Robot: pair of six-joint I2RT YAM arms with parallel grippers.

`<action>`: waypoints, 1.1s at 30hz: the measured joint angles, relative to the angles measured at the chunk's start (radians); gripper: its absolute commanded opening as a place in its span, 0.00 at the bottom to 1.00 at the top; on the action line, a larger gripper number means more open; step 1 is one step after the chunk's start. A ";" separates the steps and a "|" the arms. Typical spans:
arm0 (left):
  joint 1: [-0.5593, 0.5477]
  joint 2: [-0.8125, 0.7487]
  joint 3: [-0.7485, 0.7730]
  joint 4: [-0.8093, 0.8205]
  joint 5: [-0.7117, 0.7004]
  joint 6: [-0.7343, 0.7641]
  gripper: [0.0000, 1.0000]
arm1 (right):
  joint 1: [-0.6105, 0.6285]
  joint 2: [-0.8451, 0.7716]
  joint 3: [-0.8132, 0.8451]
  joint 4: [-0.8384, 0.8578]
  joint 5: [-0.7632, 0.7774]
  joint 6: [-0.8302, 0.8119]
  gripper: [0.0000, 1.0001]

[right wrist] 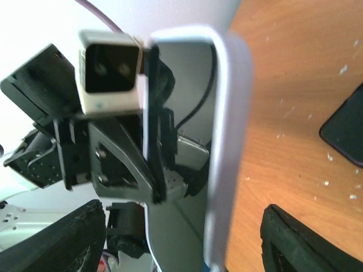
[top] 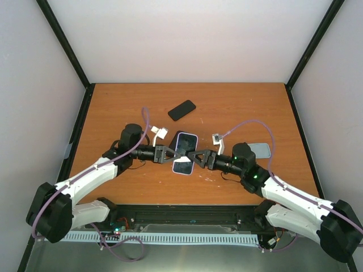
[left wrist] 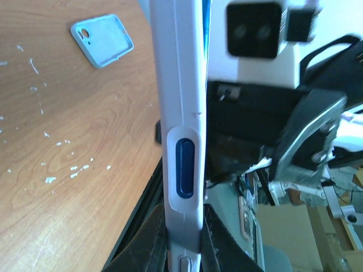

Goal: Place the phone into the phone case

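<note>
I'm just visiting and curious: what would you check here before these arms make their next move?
1. Left gripper clamped on the white case: ok.
2. Right gripper open, fingers off the case: ok.
3. Dark screen seated flush in that case: cannot tell.
4. Black phone lying apart, untouched: ok.
5. Blue case clear of the right arm: cannot tell.
</note>
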 measured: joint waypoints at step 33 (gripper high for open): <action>-0.001 0.014 0.001 0.090 -0.119 -0.108 0.06 | 0.005 0.027 -0.121 0.181 -0.065 0.138 0.50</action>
